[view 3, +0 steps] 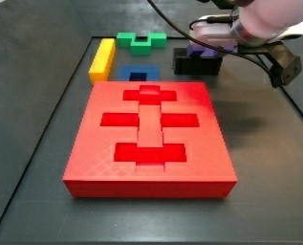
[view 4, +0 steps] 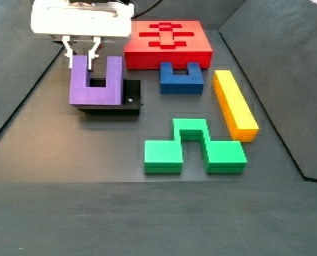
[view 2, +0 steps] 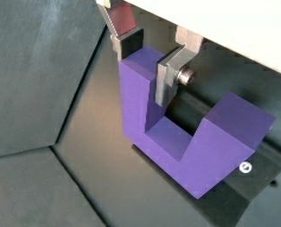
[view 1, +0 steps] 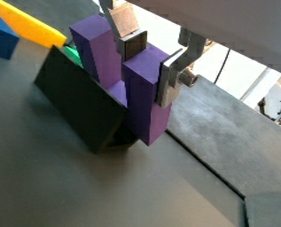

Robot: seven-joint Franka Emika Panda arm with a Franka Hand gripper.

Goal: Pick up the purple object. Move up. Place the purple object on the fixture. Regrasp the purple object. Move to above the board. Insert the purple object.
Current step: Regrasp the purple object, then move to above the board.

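Observation:
The purple object is a U-shaped block standing prongs-up on the dark fixture. Both wrist views show my gripper straddling one prong, its silver fingers pressed against that prong's two sides. The same grip shows at the gripper on the purple object. In a side view the gripper hangs over the purple object in the fixture. From the other side, the arm partly covers the purple object and fixture. The red board lies flat nearby, also as the board.
A blue notched block lies beside the board. A yellow bar and a green block lie further out on the dark floor. The same yellow bar, green block and blue block sit behind the board.

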